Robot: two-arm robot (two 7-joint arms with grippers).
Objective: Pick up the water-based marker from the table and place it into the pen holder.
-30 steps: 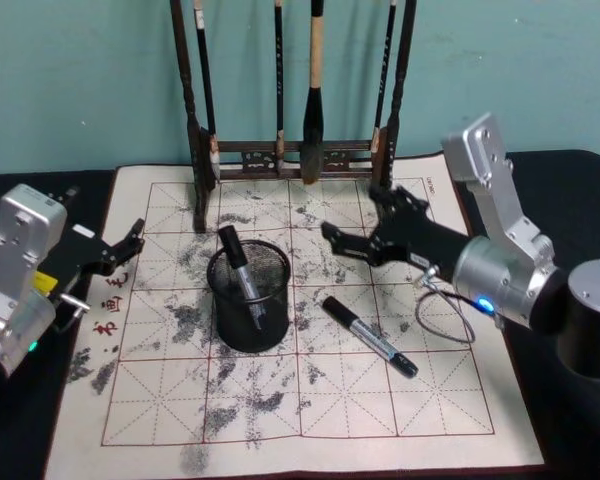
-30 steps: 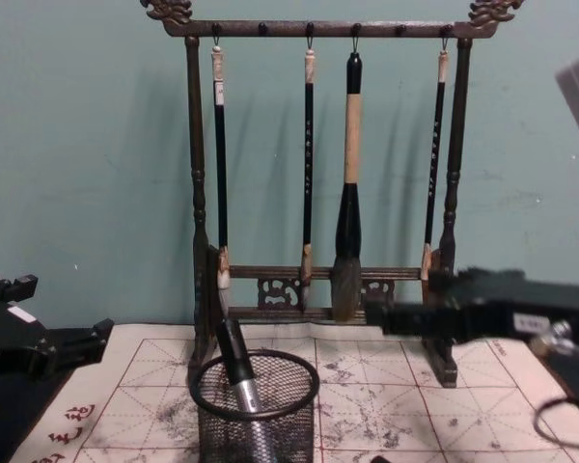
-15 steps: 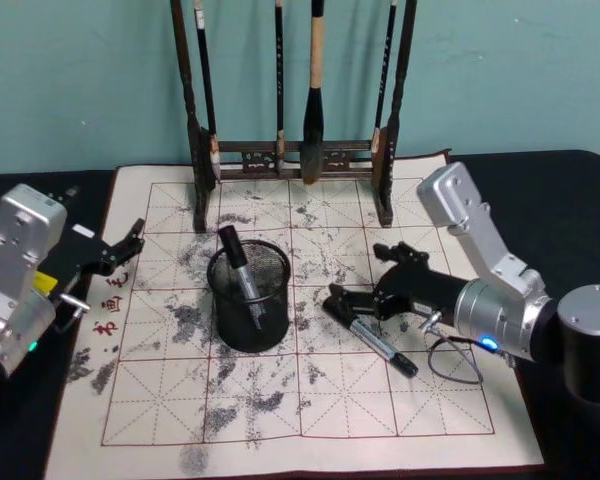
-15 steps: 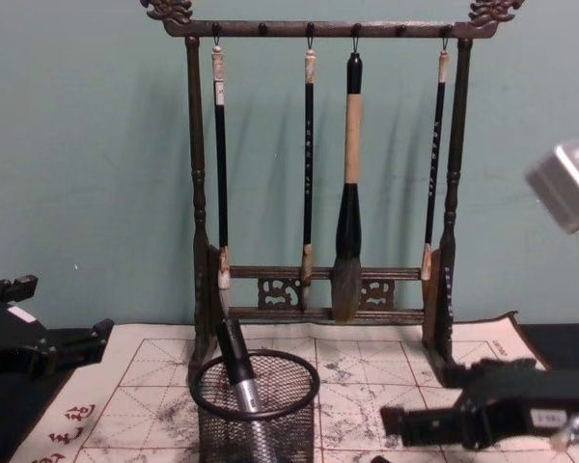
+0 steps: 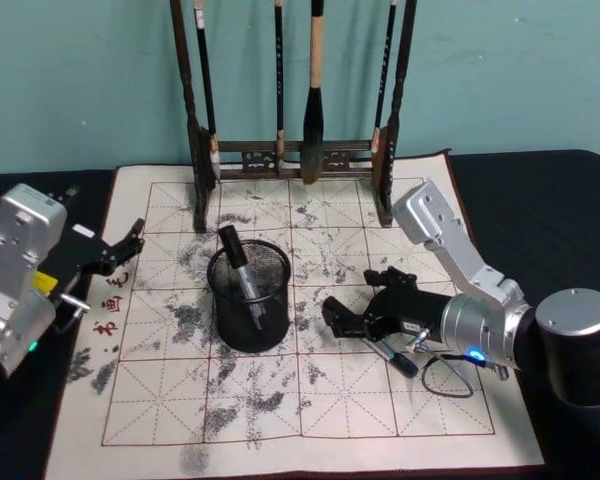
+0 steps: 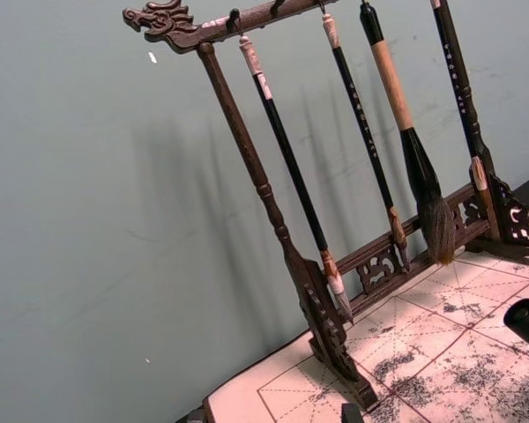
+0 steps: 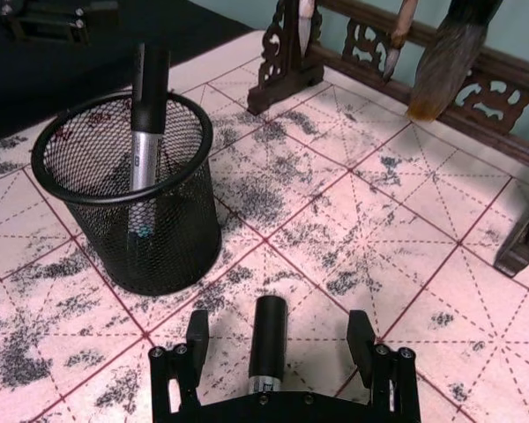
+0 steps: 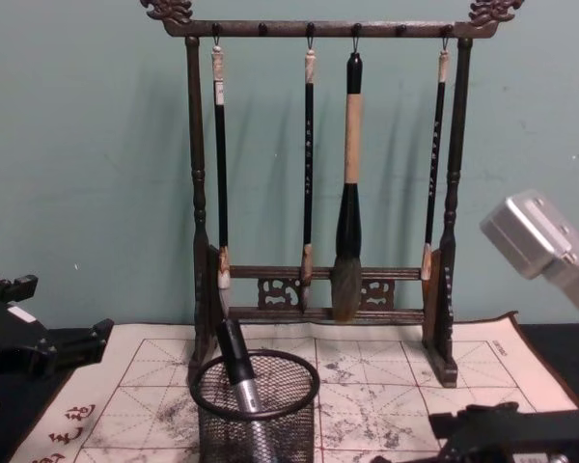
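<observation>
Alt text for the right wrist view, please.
The open right pincer straddles the black marker lying on ink-stained grid paper. Beyond stands the black mesh pen holder with another marker inside, then the foot of the brush rack.

Carved wooden brush rack (image 8: 197, 193) with 4 hanging brushes (image 8: 349, 145), ink-stained grid mat (image 5: 320, 400), teal wall (image 5: 80, 80)

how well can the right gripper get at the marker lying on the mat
Probably yes: the right gripper is open and low over the mat, its fingers either side of the marker, nothing between. The pen holder stands clear beside it.
</observation>
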